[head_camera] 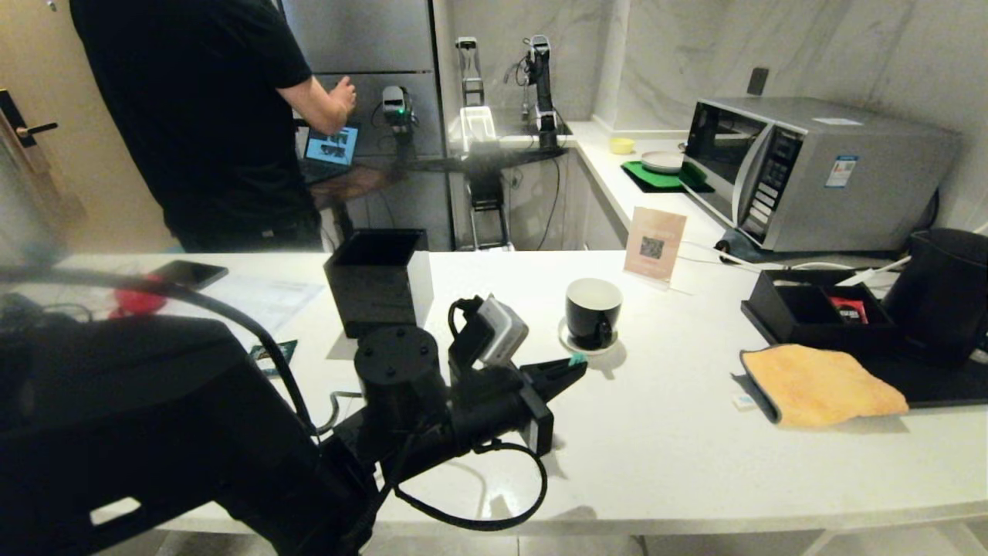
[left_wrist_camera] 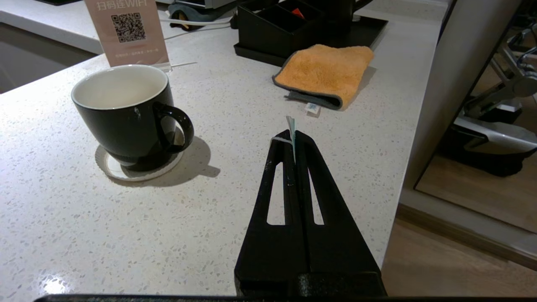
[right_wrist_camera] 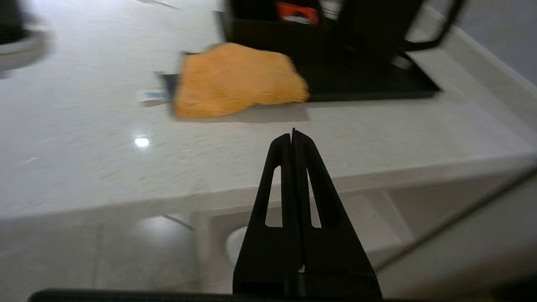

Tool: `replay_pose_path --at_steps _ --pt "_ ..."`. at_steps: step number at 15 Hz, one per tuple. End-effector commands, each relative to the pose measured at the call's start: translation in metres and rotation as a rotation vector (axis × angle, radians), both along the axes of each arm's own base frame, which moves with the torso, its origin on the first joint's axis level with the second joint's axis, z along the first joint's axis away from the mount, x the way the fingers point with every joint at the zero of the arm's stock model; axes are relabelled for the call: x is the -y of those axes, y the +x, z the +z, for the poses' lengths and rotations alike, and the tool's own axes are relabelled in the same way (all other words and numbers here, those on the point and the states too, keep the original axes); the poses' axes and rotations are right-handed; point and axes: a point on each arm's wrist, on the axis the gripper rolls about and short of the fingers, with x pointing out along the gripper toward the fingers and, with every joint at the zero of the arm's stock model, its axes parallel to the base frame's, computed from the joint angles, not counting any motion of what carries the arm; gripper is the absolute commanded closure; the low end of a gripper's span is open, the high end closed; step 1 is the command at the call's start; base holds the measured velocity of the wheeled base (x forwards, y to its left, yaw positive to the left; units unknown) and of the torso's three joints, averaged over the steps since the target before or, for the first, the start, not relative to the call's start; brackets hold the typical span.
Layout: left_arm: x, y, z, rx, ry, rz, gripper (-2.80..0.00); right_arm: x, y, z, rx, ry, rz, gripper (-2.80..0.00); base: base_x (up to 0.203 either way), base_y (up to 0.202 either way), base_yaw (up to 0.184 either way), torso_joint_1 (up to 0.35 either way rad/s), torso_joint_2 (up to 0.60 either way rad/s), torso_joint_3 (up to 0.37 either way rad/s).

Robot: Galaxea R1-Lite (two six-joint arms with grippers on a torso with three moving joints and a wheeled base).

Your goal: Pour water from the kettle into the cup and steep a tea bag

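The cup (head_camera: 593,309), a glossy black mug with a white inside, stands on a small white saucer (head_camera: 571,342) mid-counter; it looks empty (left_wrist_camera: 121,109). My left gripper (head_camera: 575,363) hovers just in front of it, shut on a thin teal tag and white string of the tea bag (left_wrist_camera: 291,128); the bag itself is hidden. The matte black kettle (head_camera: 945,293) stands at the far right on a black tray. My right gripper (right_wrist_camera: 292,136) is shut and empty, raised near the counter's front edge, pointing toward the kettle (right_wrist_camera: 373,29). It is outside the head view.
An orange cloth (head_camera: 822,382) lies before a black compartment box (head_camera: 810,305). A black open-topped square box (head_camera: 374,282) stands left of the cup, a QR sign (head_camera: 654,243) behind it. A microwave (head_camera: 810,170) sits at the back right. A person (head_camera: 208,116) stands behind the counter.
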Motion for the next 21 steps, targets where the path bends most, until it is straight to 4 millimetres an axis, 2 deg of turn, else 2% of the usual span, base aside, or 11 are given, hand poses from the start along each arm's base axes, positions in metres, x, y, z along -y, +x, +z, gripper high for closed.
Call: replay_pose_path --at_steps 1,4,8,21 --pt "0.001 0.001 -0.004 0.004 -0.005 -0.002 0.0 -0.001 -0.027 -0.006 0.094 0.014 0.138 0.0 0.0 0.0 0.0 0.0 0.0 0.0" --pt "0.002 0.002 -0.006 0.01 -0.012 -0.001 0.0 -0.003 -0.035 -0.027 -0.024 0.032 0.275 0.0 0.0 0.0 0.0 0.0 0.0 0.0" --pt "0.003 0.003 -0.008 0.01 -0.01 -0.002 0.0 -0.004 -0.038 -0.041 -0.154 0.106 0.307 0.0 0.0 0.0 0.0 0.0 0.0 0.0" --pt "0.0 0.0 0.006 0.049 -0.052 0.003 0.0 -0.004 -0.038 -0.042 -0.166 0.117 0.314 0.0 0.0 0.0 0.0 0.0 0.0 0.0"
